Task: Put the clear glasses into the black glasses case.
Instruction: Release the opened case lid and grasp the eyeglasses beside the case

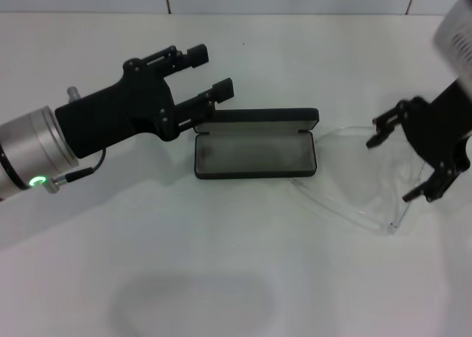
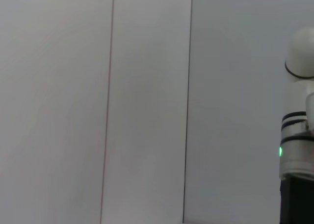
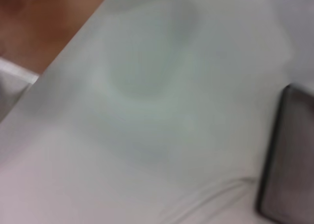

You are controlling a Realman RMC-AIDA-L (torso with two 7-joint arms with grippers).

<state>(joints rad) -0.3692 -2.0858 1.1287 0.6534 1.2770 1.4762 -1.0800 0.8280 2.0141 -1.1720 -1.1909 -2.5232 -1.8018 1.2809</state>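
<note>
- Your black rectangular hard glasses case (image 1: 254,154) lay open on the white tabletop (image 1: 221,263), its grey-lined tray facing up and its lid standing along the far edge.
- Your clear colourless plastic wraparound glasses (image 1: 346,182) rested on the tabletop just to the right of the case, one thin arm reaching close to the case's near right corner.
- Your right gripper (image 1: 402,164) hung over the right part of the glasses, jaws apart, one finger at the far side and one at the near side.
- Your left gripper (image 1: 214,73) hovered above the case's far left corner, jaws apart and holding nothing.
- In your right wrist view a corner of the case (image 3: 289,160) showed beside a faint clear arm (image 3: 206,199).
</note>
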